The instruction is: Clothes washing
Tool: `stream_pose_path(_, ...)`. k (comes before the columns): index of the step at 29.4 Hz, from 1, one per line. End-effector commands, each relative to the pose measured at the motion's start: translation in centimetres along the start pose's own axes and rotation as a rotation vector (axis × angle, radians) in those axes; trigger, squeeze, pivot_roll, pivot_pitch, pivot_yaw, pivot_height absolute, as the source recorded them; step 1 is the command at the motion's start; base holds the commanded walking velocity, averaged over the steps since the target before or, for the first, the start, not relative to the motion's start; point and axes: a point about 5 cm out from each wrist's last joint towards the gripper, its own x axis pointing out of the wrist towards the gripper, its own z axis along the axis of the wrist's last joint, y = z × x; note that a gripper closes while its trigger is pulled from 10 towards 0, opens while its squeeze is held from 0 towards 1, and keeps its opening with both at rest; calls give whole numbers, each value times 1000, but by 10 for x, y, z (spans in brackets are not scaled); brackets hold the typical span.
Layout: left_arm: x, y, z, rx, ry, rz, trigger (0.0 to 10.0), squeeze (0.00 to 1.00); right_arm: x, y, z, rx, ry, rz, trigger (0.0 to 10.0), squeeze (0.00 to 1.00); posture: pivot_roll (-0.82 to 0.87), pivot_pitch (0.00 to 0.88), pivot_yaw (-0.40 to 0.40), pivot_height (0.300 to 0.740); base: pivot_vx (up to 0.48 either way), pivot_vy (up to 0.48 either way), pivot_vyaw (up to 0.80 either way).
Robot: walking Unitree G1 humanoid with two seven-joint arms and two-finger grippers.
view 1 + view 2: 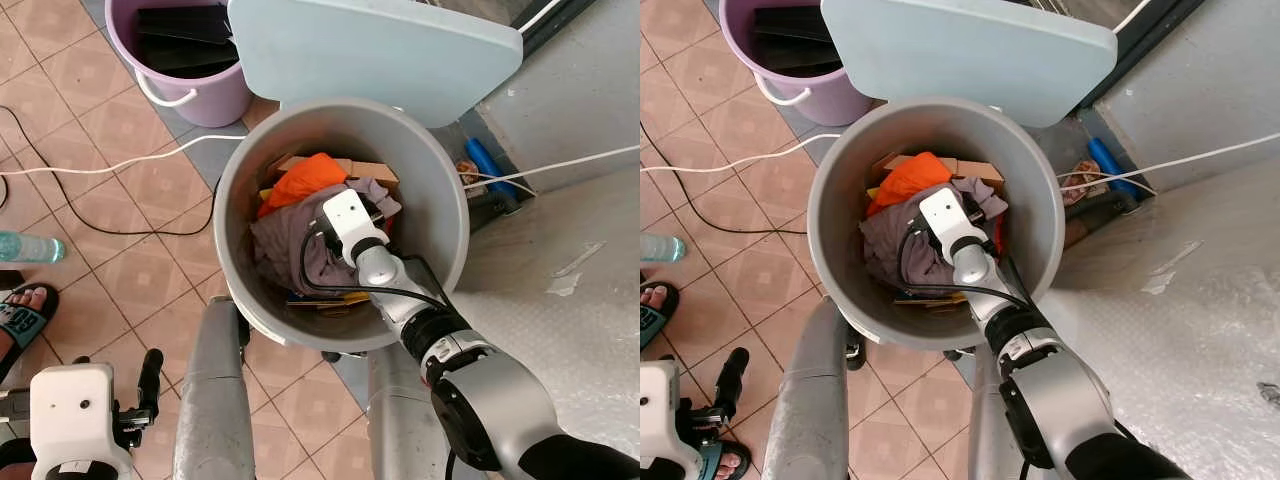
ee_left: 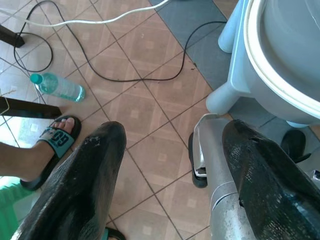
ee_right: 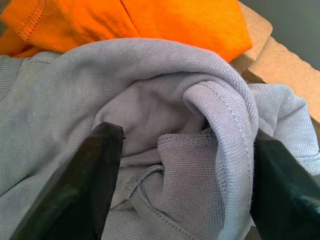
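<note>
At frame centre, the right gripper spread wide over a crumpled grey knit garment inside the round grey tub. The left gripper hung released above a teal sandal printed "GO".

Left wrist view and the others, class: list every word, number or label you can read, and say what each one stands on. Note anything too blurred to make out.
"GO" or "60", black on the strap of the teal sandal on a person's foot; the characters cannot be told apart for certain.
The label of the water bottle on the floor tiles: too small and blurred to read.
No print can be read on the grey garment, orange garment or grey tub.
</note>
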Motion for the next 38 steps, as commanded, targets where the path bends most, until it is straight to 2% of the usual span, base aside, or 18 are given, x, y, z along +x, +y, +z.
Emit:
stream_pose_path(1, -5, 1, -6, -1, 50, 8, 10000, 0, -7, 8, -21, 28, 76, 16, 0, 0, 365, 676, -112, 668, 0, 0, 0)
stream_pose_path(9, -2, -1, -7, -11, 47, 9, 10000, 0, -7, 1, -27, 83, 95, 0, 0, 0, 351, 671, -125, 668, 0, 0, 0)
stream_pose_path(19, 1, -2, -7, -18, 38, 13, 10000, 0, -9, -5, -35, 101, 122, -6, 0, 0, 344, 667, -133, 668, 0, 0, 0)
stream_pose_path(29, 7, -4, -4, -17, 8, 0, 10000, 0, -11, -12, -45, 208, 194, -37, 0, 0, 337, 659, -141, 668, 0, 0, 0)
stream_pose_path(33, 12, -6, -5, -21, -1, -2, 10000, 0, -10, -14, -43, 254, 192, -36, 0, 0, 322, 643, -148, 668, 0, 0, 0)
stream_pose_path(35, 20, -7, -4, -25, -14, -6, 10000, 0, -7, -17, -37, 278, 165, -27, 0, 0, 309, 625, -152, 668, 0, 0, 0)
stream_pose_path(36, 26, -8, -2, -30, -36, -8, 10000, 0, -5, -20, -30, 329, 124, -23, 0, 0, 298, 602, -153, 668, 0, 0, 0)
stream_pose_path(38, 27, -9, -2, -31, -41, -9, 10000, 0, -4, -21, -28, 343, 114, -22, 0, 0, 298, 602, -153, 668, 0, 0, 0)
